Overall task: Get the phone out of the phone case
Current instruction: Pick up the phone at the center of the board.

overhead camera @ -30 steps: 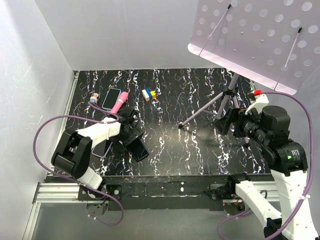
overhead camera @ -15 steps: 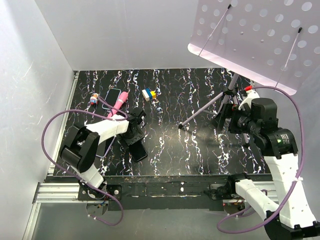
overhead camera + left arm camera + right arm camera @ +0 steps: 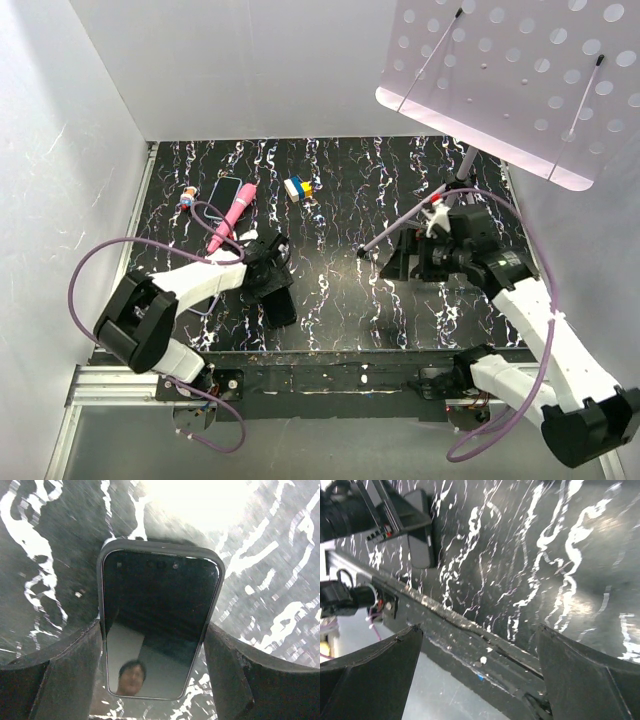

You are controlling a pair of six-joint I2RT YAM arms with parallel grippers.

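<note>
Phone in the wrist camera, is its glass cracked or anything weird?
No cracks show. The black phone in its dark case is held tilted in the left gripper over the marbled black table, screen up, whole; only a face reflects in it.

PLACE: robotics lab test cell | ENCLOSURE: plain white panel walls (image 3: 70, 120) along the bench's left and far edges | BENCH: black marbled tabletop (image 3: 340, 190), aluminium rail (image 3: 110, 385) at near edge | RIG: left arm (image 3: 195, 280), right arm (image 3: 535, 310), purple cables (image 3: 75, 280) | FAR-RIGHT CORNER: perforated white board (image 3: 510, 70) on tripod (image 3: 450, 195)
</note>
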